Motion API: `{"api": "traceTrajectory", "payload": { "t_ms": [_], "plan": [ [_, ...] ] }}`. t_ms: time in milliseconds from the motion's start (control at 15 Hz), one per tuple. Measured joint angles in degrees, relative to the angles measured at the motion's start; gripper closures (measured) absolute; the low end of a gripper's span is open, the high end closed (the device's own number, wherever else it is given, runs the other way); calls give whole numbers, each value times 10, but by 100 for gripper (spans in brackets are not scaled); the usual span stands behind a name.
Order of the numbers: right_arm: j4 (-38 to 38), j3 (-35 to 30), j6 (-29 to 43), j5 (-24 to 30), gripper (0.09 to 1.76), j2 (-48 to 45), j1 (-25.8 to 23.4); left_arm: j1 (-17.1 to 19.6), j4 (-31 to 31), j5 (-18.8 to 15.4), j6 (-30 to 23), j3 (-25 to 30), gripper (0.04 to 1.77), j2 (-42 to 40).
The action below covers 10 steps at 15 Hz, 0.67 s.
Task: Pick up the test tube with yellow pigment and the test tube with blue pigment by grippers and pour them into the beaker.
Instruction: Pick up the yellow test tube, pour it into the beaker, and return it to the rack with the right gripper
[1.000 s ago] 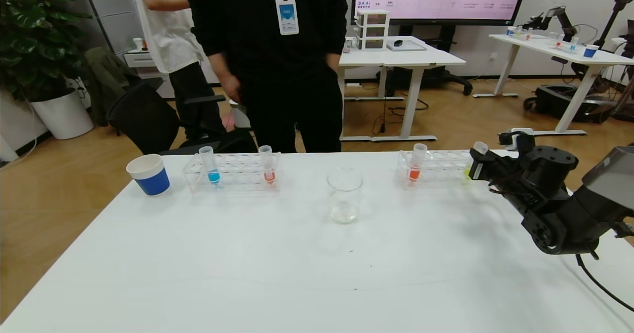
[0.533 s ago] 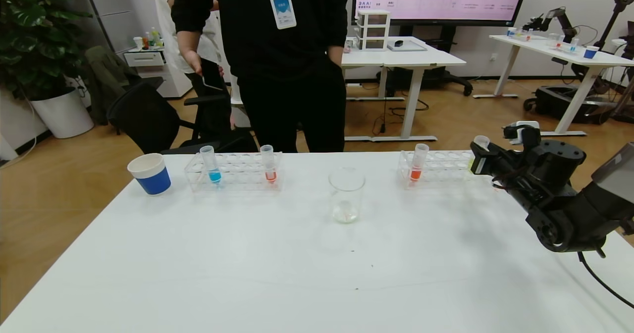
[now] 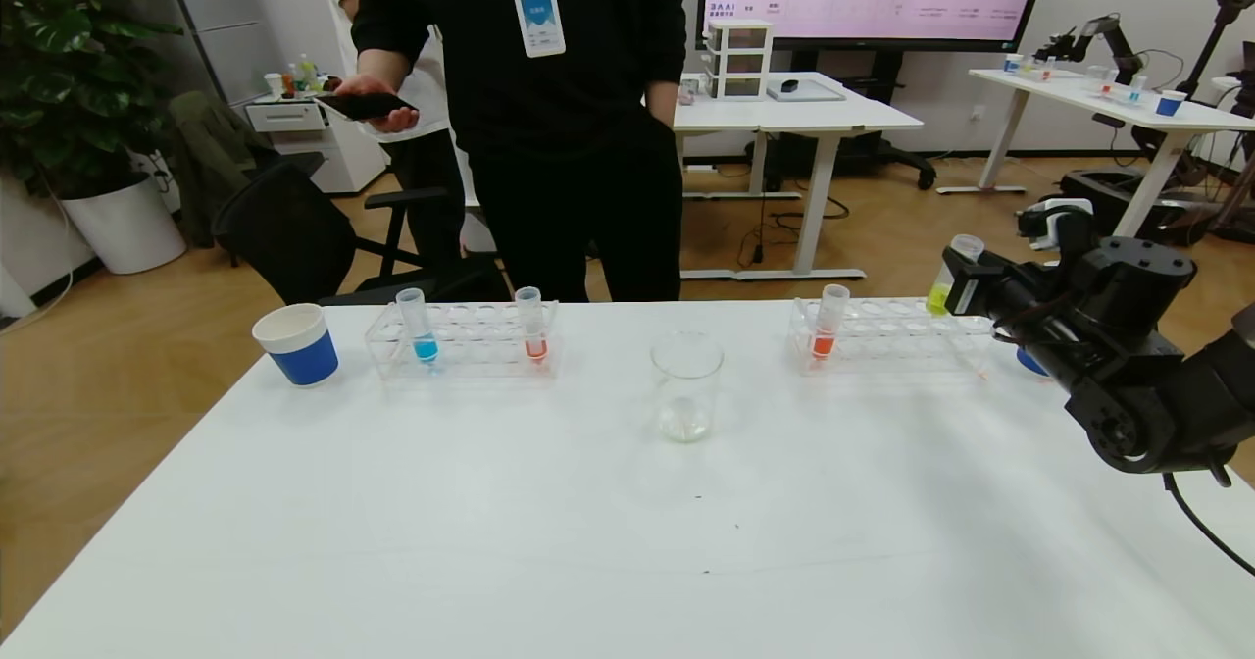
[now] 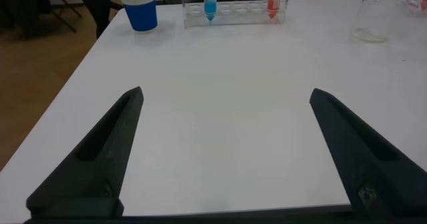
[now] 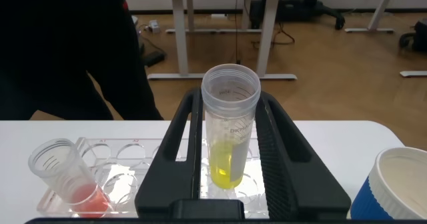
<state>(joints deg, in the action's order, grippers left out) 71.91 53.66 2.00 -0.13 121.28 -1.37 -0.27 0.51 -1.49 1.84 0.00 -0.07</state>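
My right gripper (image 3: 957,280) is shut on the test tube with yellow pigment (image 3: 947,284), holding it upright just above the right end of the clear right rack (image 3: 887,347). In the right wrist view the tube (image 5: 229,141) sits between the black fingers (image 5: 179,134), its tip over the rack holes. The test tube with blue pigment (image 3: 423,327) stands in the left rack (image 3: 471,357). The beaker (image 3: 683,385) stands between the racks. My left gripper (image 4: 227,104) is open over bare table, short of the rack with the blue tube (image 4: 210,0).
Orange-red tubes stand in the left rack (image 3: 531,326) and the right rack (image 3: 827,325). A blue-and-white paper cup (image 3: 296,345) is at the far left, another (image 5: 397,187) beside my right arm. A person in black (image 3: 569,120) stands behind the table.
My right gripper has risen with the yellow tube, lifting it out of the right rack. The person behind the table raised a hand holding a phone.
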Motion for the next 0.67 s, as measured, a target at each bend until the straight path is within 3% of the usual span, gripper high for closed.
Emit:
{"api": "traceTrajectory", "payload": {
  "t_ms": [200, 333, 667],
  "plan": [
    [-7, 11, 0, -1, 133, -6, 2, 0, 0, 0, 0, 0, 7, 0],
    [-54, 31, -10, 4, 134, -15, 15, 0, 0, 0, 0, 0, 7, 0],
    [-164, 115, -29, 92, 134, -36, 66, 0, 0, 0, 0, 0, 7, 0]
  ]
}}
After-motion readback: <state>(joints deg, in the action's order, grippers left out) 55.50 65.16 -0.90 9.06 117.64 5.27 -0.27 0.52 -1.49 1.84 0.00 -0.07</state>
